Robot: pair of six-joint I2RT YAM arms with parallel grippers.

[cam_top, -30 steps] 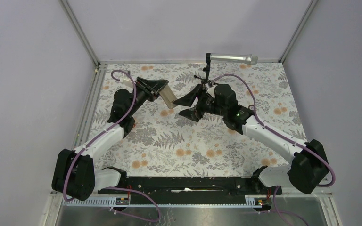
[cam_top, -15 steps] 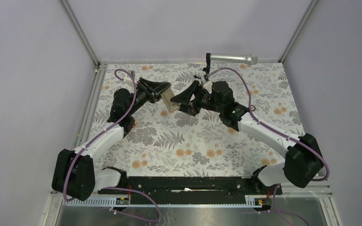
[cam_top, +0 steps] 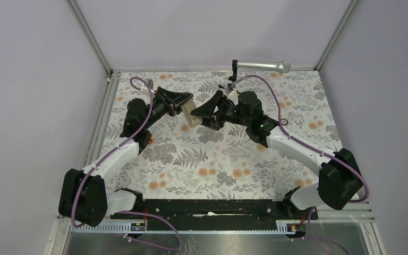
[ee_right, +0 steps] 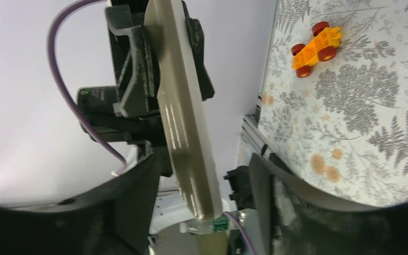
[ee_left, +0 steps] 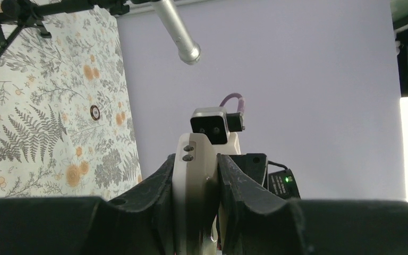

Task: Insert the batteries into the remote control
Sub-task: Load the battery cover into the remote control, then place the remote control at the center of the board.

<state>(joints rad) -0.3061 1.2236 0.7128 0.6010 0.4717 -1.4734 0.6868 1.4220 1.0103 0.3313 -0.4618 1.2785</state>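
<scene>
Nearest the arm bases, on the near side of the remote control (cam_top: pixel 190 113), the fern-printed table cover (cam_top: pixel 218 164) lies open across to the metal rail (cam_top: pixel 99 133) on the left and to the wall on the right, so both elbows have broad room. The remote control is held up off the cover, tilted. From above it is only partly masked by black fingers, so a tan block shows. The left gripper (cam_top: pixel 186 105) is clamped on it from the left. That arm's wrist view shows both pads pressed against the remote control (ee_left: pixel 194 183), seen edge-on with its lower end lost between them. The right gripper (cam_top: pixel 196 118) reaches in from the right of the remote control, its jaws apart and straddling the free end. In its wrist view the tan back of the remote control (ee_right: pixel 183 122) stands between the fingers (ee_right: pixel 133 207). There is a clear gap on one side, while contact on the other cannot be told. The tip of the remote control is in sight near the bottom of that view. Whether the batteries sit in its recess cannot be made out in any view. Left of the remote control, an orange toy car (ee_right: pixel 314 42) sits on the cover near the rail and cannot be picked out from above. Beyond and right of the remote control, a silver microphone (cam_top: pixel 260 66) on its black stand (cam_top: pixel 234 75) occupies the far edge, close to the right arm's wrist, where space is tightest.
</scene>
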